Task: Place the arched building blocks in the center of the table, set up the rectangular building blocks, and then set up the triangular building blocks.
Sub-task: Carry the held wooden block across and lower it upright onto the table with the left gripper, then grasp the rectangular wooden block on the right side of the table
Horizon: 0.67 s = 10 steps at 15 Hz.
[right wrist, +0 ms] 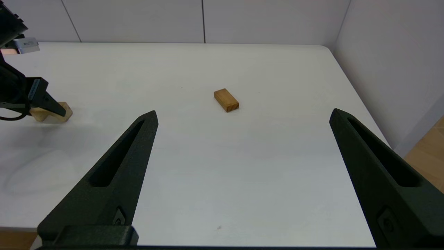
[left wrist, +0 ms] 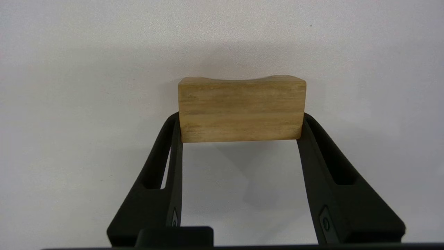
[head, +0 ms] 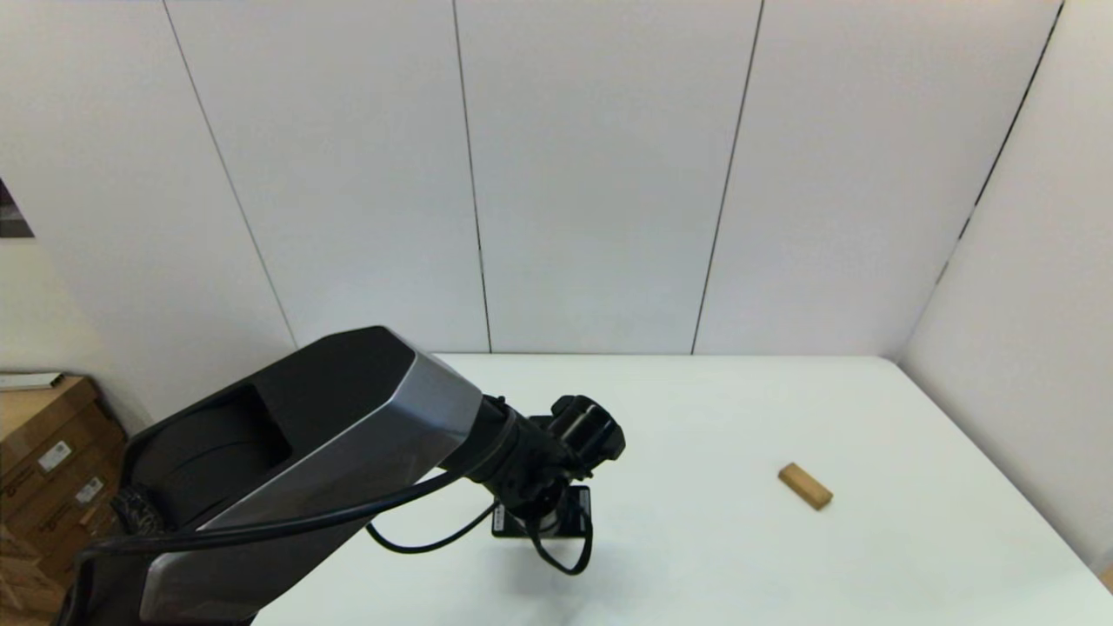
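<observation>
The arched block (left wrist: 241, 109), light wood with a curved notch on its far side, sits between the fingertips of my left gripper (left wrist: 241, 119), which is shut on its two ends low over the white table (head: 696, 565). From the right wrist view the arched block (right wrist: 52, 114) shows at the table surface under the left gripper (right wrist: 41, 104). In the head view my left arm's wrist hides it. The rectangular block (head: 805, 485), a flat brown bar, lies on the table's right part (right wrist: 226, 100). My right gripper (right wrist: 243, 114) hangs open above the near edge. The triangular block is out of view.
Cardboard boxes (head: 43, 469) stand on the floor past the table's left side. White wall panels (head: 591, 174) run along the table's far and right edges. My left arm's large black and silver link (head: 287, 469) covers the near left of the table.
</observation>
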Each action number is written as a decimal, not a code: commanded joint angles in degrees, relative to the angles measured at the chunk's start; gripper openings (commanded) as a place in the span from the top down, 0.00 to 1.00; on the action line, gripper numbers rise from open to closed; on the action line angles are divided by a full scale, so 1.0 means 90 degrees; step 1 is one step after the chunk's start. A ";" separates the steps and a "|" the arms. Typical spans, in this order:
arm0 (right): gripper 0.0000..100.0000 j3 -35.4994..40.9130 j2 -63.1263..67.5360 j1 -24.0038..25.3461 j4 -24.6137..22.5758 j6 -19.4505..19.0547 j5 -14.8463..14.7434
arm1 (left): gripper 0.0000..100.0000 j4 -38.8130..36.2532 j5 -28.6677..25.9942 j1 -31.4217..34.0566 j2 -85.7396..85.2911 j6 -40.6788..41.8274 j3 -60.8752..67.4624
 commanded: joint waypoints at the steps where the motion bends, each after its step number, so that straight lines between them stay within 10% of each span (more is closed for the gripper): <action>1: 0.00 0.0000 0.0008 0.0002 0.0005 -0.0002 0.0001 | 1.00 0.0010 0.0019 -0.0037 0.0011 -0.0020 0.0006; 2: 0.00 0.0000 0.0008 0.0002 0.0005 -0.0002 0.0001 | 0.00 0.0020 0.0029 -0.0076 0.0011 -0.0029 0.0006; 10: 0.00 0.0000 0.0008 0.0002 0.0005 -0.0002 0.0001 | 0.00 0.0020 0.0049 -0.0037 -0.0263 0.0059 -0.0024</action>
